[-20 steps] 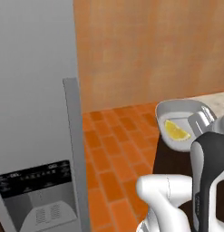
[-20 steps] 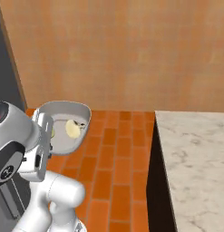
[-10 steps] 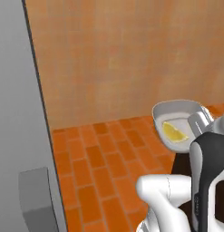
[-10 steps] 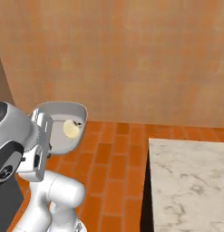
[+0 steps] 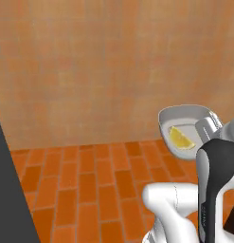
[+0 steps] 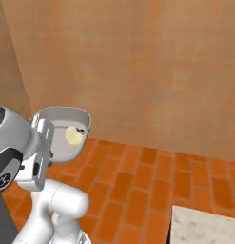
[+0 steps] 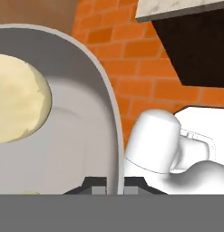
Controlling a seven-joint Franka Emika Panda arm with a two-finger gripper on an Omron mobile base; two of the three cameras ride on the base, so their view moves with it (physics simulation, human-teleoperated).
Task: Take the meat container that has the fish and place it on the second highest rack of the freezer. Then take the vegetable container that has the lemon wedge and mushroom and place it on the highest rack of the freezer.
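Note:
The grey vegetable container (image 5: 184, 124) hangs in the air above the brick floor, tilted toward the cameras. A yellow lemon wedge (image 5: 180, 139) lies inside it, and a pale mushroom (image 6: 73, 136) shows from the other side. My gripper (image 5: 209, 127) is shut on the container's near rim (image 7: 114, 136), the wall pinched between the two fingertips (image 7: 99, 186). The mushroom (image 7: 16, 104) looks large and cream-coloured in the hand view. The meat container with the fish and the freezer racks are out of view.
An orange-tan wall (image 5: 99, 66) stands straight ahead over orange brick floor (image 5: 90, 185). A dark panel (image 5: 7, 194) rises at the left edge. A marble counter corner (image 6: 204, 229) sits at the lower right, with a dark cabinet front (image 7: 199, 50) under it.
The whole picture has swung: the base has turned, so the grey fridge front has slid out to the left and the counter has shifted. The container stays in my shut gripper.

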